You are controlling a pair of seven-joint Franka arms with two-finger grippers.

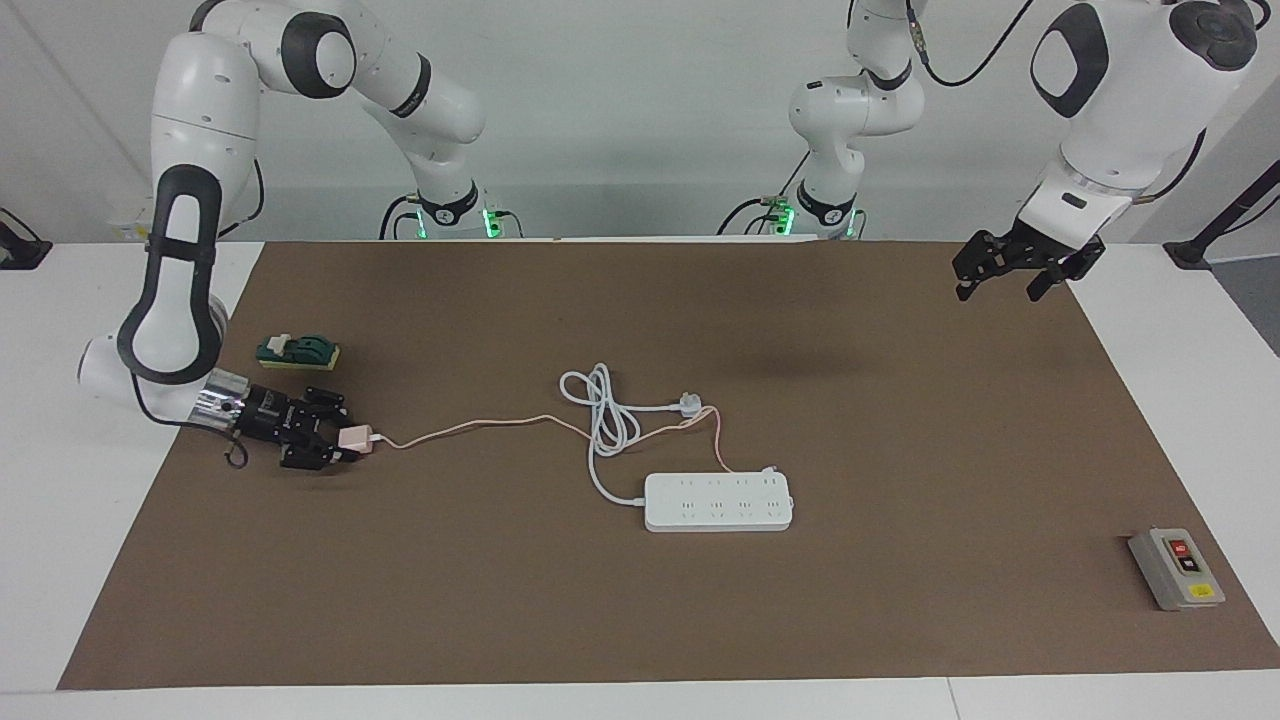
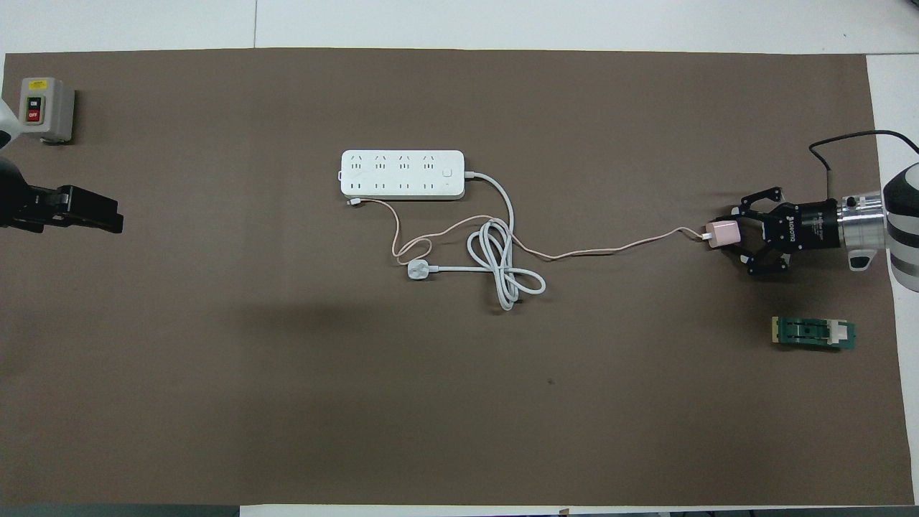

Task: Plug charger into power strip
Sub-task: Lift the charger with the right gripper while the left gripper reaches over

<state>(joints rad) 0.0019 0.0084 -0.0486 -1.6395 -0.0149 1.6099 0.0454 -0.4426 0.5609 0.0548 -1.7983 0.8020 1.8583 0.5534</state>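
Right tool point(image 1: 338, 441) around charger point(image 1: 353, 437)

A: How many things were on the brown mat point(image 1: 900, 420)?

B: One power strip point(image 1: 718, 502), one pink charger point(image 1: 353, 437), one white three-pin plug point(image 1: 689, 403), one grey switch box point(image 1: 1176, 568) and one small green block point(image 1: 299, 351).

A: And the robots?

B: Two arms, so two grippers: the right gripper point(image 1: 345, 440) and the left gripper point(image 1: 1003, 277).

A: Sockets on the strip?

B: Two rows of four.
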